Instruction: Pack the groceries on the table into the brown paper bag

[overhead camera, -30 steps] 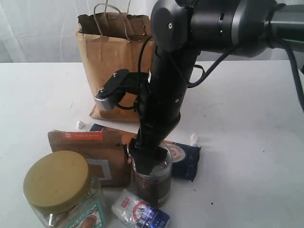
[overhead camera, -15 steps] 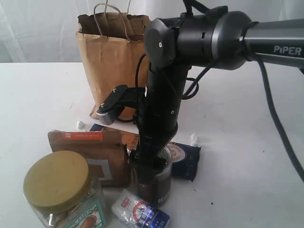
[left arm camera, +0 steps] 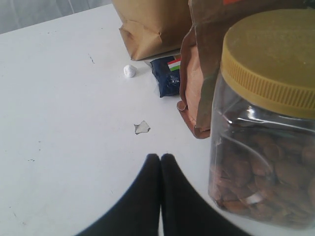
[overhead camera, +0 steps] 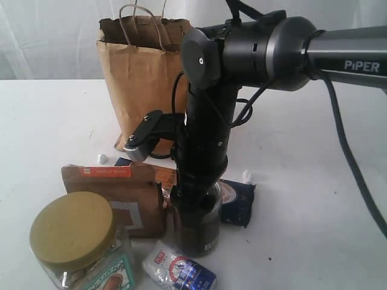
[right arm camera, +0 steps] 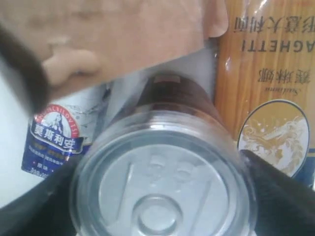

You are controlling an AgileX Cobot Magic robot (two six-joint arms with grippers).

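The brown paper bag [overhead camera: 142, 78] stands upright at the back of the table [overhead camera: 314, 199]. My right gripper [overhead camera: 195, 208] has come down over the dark-filled clear can [overhead camera: 199, 232]. In the right wrist view its dark fingers flank the can's clear lid [right arm camera: 162, 191], closed on the can's sides. To the can's left stands the brown pouch [overhead camera: 121, 193], with the gold-lidded jar [overhead camera: 72, 232] in front of it. The spaghetti pack [overhead camera: 236, 202] lies behind the can, and the small white-blue packet [overhead camera: 178, 272] in front. My left gripper [left arm camera: 160, 158] is shut and empty beside the jar [left arm camera: 268, 123]. The white-capped bottle is out of view.
Small white crumbs [overhead camera: 103, 159] lie by the pouch and by the spaghetti pack [overhead camera: 246, 176]. A clear scrap [left arm camera: 141, 128] lies on the tabletop ahead of the left gripper. The right arm's black wrist camera bracket [overhead camera: 142, 136] hangs close to the bag's front.
The right arm has lowered, and its fingers have sunk further down around the dark-filled can. The can and the spaghetti pack have shifted slightly, and the other groceries have stayed put.
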